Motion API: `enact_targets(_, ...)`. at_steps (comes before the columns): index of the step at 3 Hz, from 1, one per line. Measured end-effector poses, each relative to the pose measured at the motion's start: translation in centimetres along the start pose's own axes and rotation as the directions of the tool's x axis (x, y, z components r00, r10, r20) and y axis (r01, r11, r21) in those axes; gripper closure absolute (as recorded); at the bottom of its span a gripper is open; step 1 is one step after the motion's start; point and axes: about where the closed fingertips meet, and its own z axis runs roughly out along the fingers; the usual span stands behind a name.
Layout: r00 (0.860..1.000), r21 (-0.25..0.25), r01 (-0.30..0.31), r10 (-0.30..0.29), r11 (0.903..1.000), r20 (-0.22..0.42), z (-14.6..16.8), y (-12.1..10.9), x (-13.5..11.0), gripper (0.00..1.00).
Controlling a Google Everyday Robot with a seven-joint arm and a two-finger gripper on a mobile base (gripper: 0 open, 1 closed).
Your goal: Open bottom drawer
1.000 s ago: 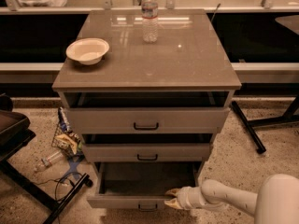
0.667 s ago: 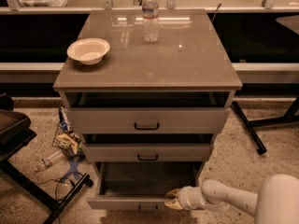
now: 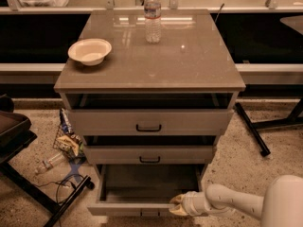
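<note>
Your gripper (image 3: pixel 176 205) sits at the front rim of the bottom drawer (image 3: pixel 142 186), just right of its small black bar handle (image 3: pixel 150 214). Clamped or loose, can't tell. The flat grey-beige drawer stands pulled out, lowest in the cabinet, its smooth interior showing.

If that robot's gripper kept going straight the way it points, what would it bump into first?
Probably the bottom drawer: the gripper, low on the right, points left along the top edge of its pulled-out front panel. Depth is unclear; it may already touch it.
</note>
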Motion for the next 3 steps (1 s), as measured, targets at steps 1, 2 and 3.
enact_targets(1,0.999,-0.028,0.041,-0.040,0.9988,0.002,-1.1,1.7,-0.9,1.00)
enact_targets(2,0.995,-0.039,0.097,-0.097,0.9945,-0.004,-1.9,2.3,-2.7,1.00)
enact_targets(3,0.947,-0.068,0.316,-0.318,0.9464,-0.033,-5.0,3.1,-9.4,1.00)
